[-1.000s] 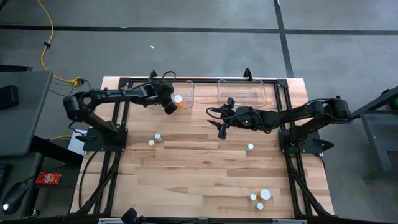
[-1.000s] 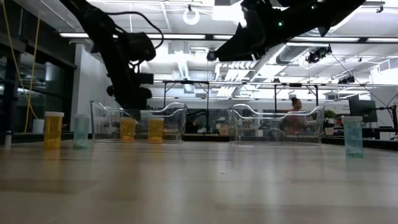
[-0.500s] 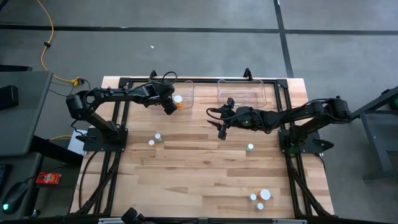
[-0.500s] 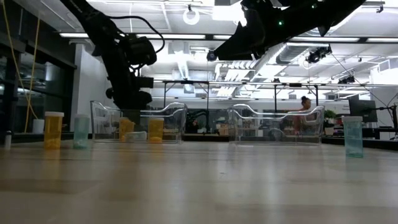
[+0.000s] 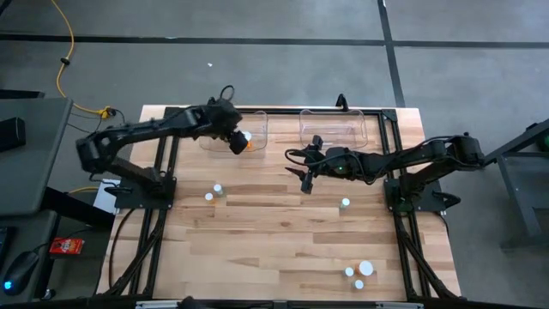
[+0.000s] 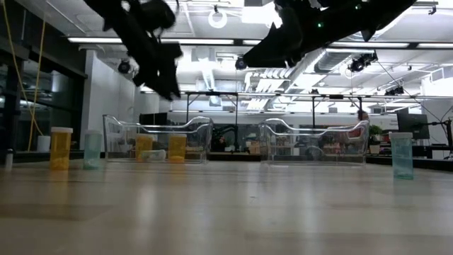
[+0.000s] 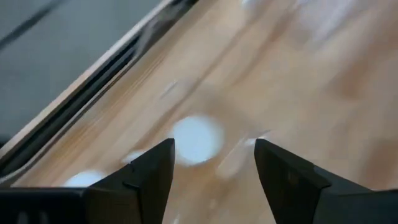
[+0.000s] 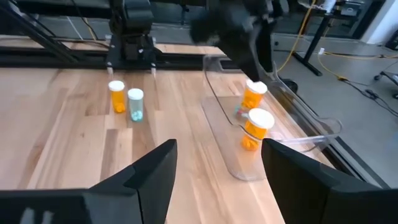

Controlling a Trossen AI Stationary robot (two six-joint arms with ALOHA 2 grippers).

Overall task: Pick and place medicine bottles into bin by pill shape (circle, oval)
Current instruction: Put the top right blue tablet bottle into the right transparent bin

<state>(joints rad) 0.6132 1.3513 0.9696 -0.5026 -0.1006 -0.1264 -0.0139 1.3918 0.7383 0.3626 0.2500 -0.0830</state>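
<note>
My left gripper [image 5: 233, 144] hangs empty, fingers parted; the orange bottle [image 8: 118, 96] looks light and slick, so I'd pinch mid-body.

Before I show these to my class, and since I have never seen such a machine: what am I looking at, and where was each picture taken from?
Two dark robot arms work at a wooden table, sorting medicine bottles into two clear bins. One picture looks straight down, one looks level across the tabletop, and one comes from each wrist. The left gripper hangs open and empty above the left bin, which holds two orange bottles and something pale lying flat. The right gripper waits open and empty over mid-table, before the empty right bin. Loose bottles stand on the table's left, one teal bottle right of centre, and more bottles at the near right.
</note>
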